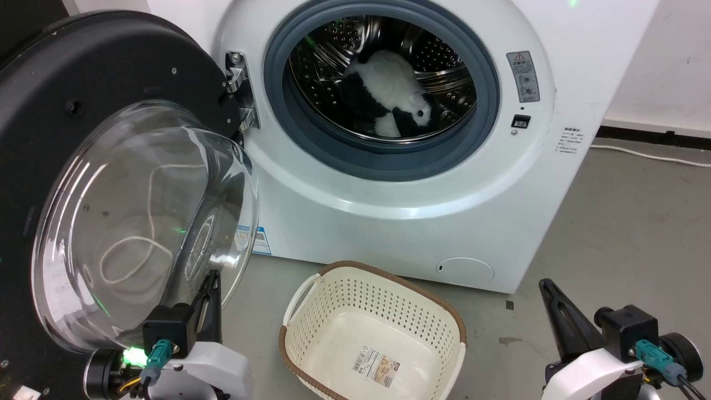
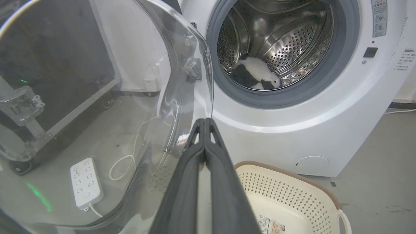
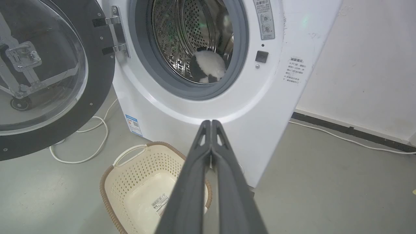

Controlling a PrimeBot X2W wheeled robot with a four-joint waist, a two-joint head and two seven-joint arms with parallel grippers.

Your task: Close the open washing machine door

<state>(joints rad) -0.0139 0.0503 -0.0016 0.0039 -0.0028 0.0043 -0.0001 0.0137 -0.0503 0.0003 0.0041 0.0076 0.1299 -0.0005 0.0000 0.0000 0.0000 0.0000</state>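
The white washing machine (image 1: 389, 222) (image 2: 308, 123) (image 3: 211, 107) stands before me with its steel drum exposed; a black-and-white plush toy (image 1: 389, 89) lies inside. The washing machine door (image 1: 83, 139) (image 3: 97, 81), black-rimmed with a bulging clear glass bowl (image 1: 144, 222) (image 2: 113, 97), hangs wide open on its left hinge. My left gripper (image 1: 213, 273) (image 2: 205, 119) is shut and empty, its tips right by the glass bowl's lower edge; contact is unclear. At the lower right my right gripper (image 1: 543, 282) (image 3: 211, 122) is shut and empty, apart from the machine.
A cream perforated laundry basket (image 1: 311, 294) (image 2: 325, 191) (image 3: 117, 175) sits on the grey floor in front of the machine, between my arms. Through the glass I see a white power strip (image 2: 86, 183), a white cable and a black wheeled case (image 2: 65, 65). A cable (image 3: 341, 136) runs along the right wall.
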